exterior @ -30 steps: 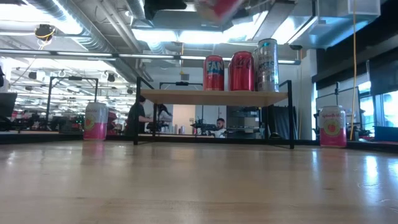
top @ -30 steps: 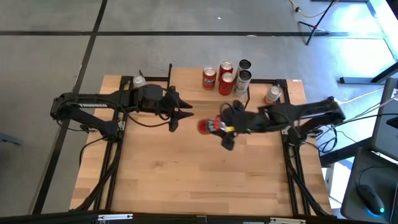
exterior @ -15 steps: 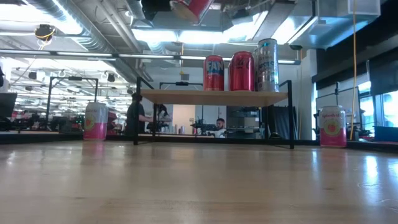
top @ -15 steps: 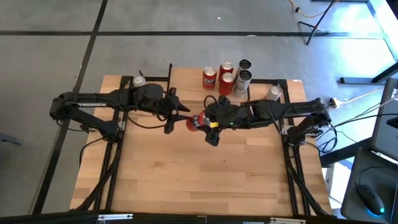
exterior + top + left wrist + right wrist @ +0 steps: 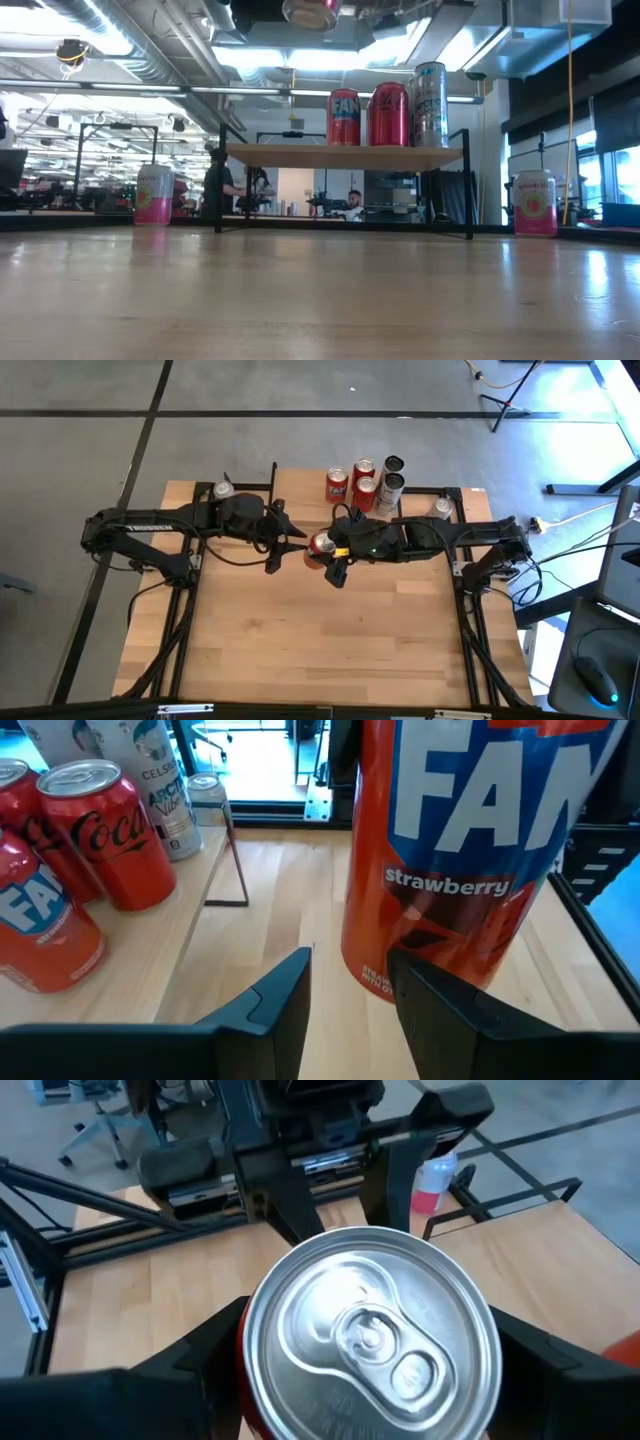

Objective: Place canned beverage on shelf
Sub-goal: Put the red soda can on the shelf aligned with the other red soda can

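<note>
A red aluminium Fanta strawberry can (image 5: 320,545), smooth-sided with a blue logo band and a bright silver lid with pull tab, hangs upright in the air above the pale wooden plank tabletop (image 5: 320,650). The right gripper (image 5: 330,550) holds it, its dark jaws set around the can's body just under the rim. The can is in front of the shelf (image 5: 345,155), a low riser with a light rectangular wooden top on thin black metal legs, and higher than the shelf's top in the low view.

The left gripper (image 5: 292,543) sits just beside the can on its other side, its jaws drawn narrow with nothing between them; its dark tapered fingers (image 5: 270,1005) point at the can's lower part.

On the right half of the shelf stand five cans close together: another red Fanta can (image 5: 337,486), two glossy red Coca-Cola cans (image 5: 363,490), and two tall slim silver Celsius cans (image 5: 389,485) to their right. The left half of the shelf top is bare wood. A pink-and-white can (image 5: 222,490) stands at the tabletop's far left corner, and a matching one (image 5: 439,510) at the far right, both well apart from the held can.
</note>
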`<move>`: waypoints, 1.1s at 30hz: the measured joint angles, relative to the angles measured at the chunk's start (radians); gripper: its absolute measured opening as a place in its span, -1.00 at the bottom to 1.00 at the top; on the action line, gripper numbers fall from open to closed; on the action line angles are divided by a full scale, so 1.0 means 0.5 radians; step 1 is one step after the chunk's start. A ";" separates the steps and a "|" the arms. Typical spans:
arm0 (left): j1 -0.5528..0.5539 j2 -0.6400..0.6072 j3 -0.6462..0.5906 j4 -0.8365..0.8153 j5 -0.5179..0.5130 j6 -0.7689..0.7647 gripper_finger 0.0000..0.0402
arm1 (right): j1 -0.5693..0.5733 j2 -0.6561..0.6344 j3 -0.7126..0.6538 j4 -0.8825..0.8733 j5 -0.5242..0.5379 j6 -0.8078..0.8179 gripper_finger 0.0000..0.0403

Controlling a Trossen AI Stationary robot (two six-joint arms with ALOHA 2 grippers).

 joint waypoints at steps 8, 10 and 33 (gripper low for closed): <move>-0.002 -0.063 0.000 -0.091 -0.170 0.119 -0.29 | -0.048 0.000 0.008 -0.017 0.062 -0.024 0.35; 0.006 -0.130 0.018 -0.246 -0.229 0.141 -0.29 | -0.083 -0.007 0.011 -0.042 0.136 -0.050 0.35; 0.067 -0.679 0.042 -0.748 -0.321 -0.487 -0.29 | -0.905 0.087 0.005 -0.284 -0.942 -1.227 0.35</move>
